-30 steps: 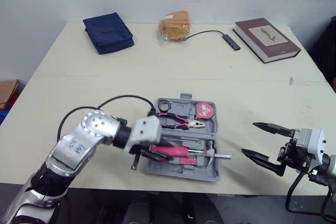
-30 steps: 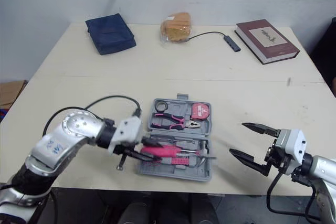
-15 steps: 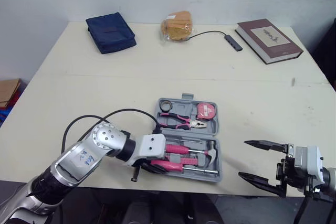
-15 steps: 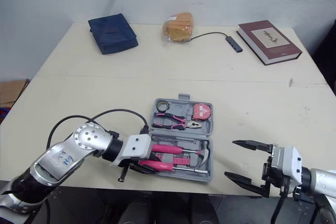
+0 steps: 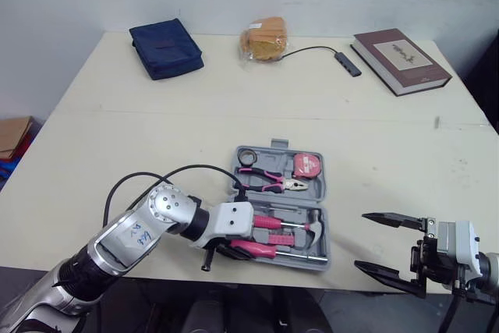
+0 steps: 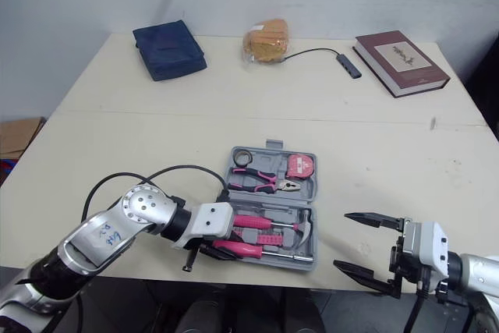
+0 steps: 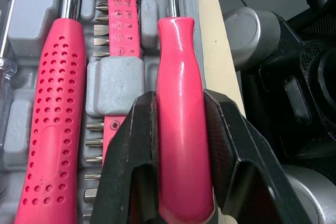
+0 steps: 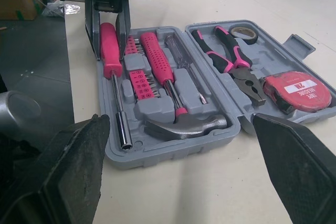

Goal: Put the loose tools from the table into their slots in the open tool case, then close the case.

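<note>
Cream table (image 5: pixel 374 154) with open tool case (image 5: pixel 320 193) at lower centre; left gripper (image 7: pixel 180 103) pinches pink-handled driver (image 7: pixel 178 51) lying in the case's outermost slot; right gripper (image 5: pixel 360 240), lower right, fingers spread wide.

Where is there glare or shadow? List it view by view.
Left wrist view: a bright glare streak runs down the glossy pink handle clamped in the left gripper. Right wrist view: the hammer head glints faintly. Left eye view: the table is evenly lit, shadows faint.
</note>
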`<move>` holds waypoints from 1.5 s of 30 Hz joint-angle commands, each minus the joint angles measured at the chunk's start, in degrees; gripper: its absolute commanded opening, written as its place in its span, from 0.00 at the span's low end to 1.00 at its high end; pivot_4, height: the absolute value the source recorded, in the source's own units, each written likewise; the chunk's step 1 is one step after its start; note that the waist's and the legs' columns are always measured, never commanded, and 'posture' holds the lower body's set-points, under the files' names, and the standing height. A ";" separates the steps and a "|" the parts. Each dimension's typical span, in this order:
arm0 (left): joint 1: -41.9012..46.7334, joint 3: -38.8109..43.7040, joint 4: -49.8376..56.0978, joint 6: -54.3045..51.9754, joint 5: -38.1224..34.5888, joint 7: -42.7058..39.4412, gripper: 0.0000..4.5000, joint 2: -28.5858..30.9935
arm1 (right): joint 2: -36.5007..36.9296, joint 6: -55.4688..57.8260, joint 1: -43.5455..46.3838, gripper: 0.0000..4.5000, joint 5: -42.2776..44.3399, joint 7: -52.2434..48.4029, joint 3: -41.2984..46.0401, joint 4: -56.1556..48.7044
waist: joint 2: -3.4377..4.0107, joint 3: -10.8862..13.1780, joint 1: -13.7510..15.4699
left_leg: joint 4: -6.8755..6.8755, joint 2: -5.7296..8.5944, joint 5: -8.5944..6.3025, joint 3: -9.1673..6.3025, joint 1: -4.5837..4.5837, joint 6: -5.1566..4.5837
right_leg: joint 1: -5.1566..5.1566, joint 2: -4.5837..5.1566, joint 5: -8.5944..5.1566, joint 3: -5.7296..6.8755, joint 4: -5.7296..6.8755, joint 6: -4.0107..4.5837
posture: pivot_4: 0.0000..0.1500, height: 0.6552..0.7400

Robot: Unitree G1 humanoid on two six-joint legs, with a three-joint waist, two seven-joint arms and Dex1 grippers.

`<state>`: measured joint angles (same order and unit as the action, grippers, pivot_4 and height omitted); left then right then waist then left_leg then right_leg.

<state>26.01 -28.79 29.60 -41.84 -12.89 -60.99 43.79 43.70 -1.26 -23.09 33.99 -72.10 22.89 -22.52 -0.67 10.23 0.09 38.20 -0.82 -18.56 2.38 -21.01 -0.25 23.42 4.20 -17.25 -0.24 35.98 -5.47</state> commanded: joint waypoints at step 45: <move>-8.77 15.59 -9.86 29.92 -12.62 -11.92 0.61 -8.80 | -2.89 -2.32 -2.90 1.00 -0.28 0.50 0.57 1.16 | 0.06 -0.04 -0.23 | 0.04 -0.03 0.02 0.01 0.04 0.03 | 0.00 0.10 0.00 0.01 0.04 0.00 | 1.00 1.00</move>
<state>18.68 -12.97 21.24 -16.42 -26.57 -70.92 34.77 41.26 -2.36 -25.69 33.58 -71.26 22.79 -21.62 -0.61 10.19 -0.14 38.22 -0.85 -18.55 2.40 -20.94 -0.22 23.40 4.29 -17.25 -0.23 36.02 -5.47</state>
